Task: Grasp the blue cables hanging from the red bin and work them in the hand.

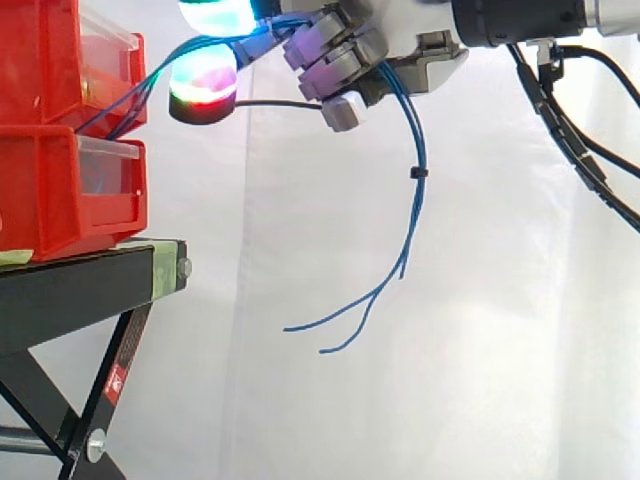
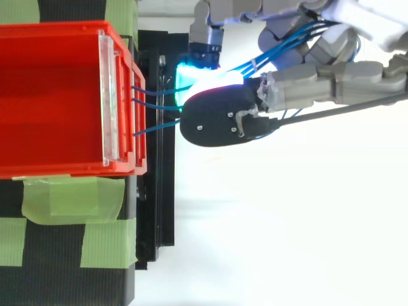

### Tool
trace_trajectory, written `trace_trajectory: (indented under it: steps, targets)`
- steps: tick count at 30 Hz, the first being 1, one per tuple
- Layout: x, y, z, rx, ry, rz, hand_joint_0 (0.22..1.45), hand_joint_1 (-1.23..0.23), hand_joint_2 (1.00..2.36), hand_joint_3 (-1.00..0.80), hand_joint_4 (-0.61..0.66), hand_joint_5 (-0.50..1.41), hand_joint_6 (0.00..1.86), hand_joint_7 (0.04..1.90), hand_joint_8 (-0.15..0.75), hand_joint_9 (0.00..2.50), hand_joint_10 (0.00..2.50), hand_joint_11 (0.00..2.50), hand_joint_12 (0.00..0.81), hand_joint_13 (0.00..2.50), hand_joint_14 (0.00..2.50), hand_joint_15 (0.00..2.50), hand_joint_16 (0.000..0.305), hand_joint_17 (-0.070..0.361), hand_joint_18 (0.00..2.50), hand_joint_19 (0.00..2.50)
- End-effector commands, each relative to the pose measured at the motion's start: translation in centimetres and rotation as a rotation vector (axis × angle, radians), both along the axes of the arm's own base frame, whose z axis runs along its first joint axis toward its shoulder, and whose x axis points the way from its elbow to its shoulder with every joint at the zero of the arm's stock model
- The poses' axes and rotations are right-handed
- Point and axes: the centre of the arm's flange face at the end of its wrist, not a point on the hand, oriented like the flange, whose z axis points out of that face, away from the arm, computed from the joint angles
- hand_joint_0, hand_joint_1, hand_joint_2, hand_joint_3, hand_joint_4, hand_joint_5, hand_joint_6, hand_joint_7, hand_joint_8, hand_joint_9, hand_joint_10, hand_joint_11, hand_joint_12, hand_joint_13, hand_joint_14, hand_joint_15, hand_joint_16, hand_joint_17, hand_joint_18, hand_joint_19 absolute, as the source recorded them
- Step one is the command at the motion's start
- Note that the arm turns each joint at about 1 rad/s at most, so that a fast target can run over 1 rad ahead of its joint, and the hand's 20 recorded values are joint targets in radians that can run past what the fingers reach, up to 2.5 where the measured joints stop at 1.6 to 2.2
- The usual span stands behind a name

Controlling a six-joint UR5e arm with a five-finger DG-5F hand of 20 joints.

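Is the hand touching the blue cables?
Touching. In the side view the cables run from the bin through the curled fingers of the hand and hang below it.

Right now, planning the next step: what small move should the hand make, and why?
Probably flex the hand slightly to work the blue cables: it is curled round them beside the red bin, their loose ends hanging free.

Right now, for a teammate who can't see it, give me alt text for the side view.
The hand, at the top, has its fingers curled round blue cables that run from stacked red bins on a black stand at left. Past the hand they hang down with loose ends free.
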Motion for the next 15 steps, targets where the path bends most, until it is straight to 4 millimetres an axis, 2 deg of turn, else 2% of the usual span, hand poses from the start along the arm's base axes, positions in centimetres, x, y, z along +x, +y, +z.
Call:
trace_trajectory:
  steps: [1,5,8,13,15]
  targets:
    - [0.1,-0.1,0.1,-0.014,-0.005,0.009,0.89,-0.5,1.01,-0.3,0.38,0.41,0.02,1.11,0.51,1.91,2.5,2.5,0.704,2.07,2.5,2.08,0.209,0.157,2.42,0.76]
    - [0.4,-0.1,0.7,-0.017,-0.014,0.018,0.88,-0.49,1.01,-0.3,0.38,0.39,0.02,1.1,0.51,1.91,2.5,2.5,0.704,2.07,2.5,2.08,0.209,0.157,2.42,0.76]
    - [0.7,-0.1,1.7,-0.027,-0.022,0.02,0.9,-0.51,1.01,-0.23,0.38,0.38,0.02,1.09,0.51,1.91,2.5,2.5,0.704,2.07,2.5,2.08,0.209,0.157,2.42,0.76]
    - [0.7,-0.3,1.9,-0.039,-0.014,0.021,0.95,-0.61,1.01,0.01,0.38,0.37,0.01,1.12,0.51,1.91,2.5,2.5,0.704,2.07,2.5,2.08,0.209,0.157,2.42,0.76]
    - [0.7,-0.3,1.9,-0.039,-0.014,0.021,0.96,-0.62,1.01,0.03,0.39,0.37,0.01,1.12,0.51,1.91,2.5,2.5,0.704,2.07,2.5,2.08,0.209,0.157,2.42,0.76]
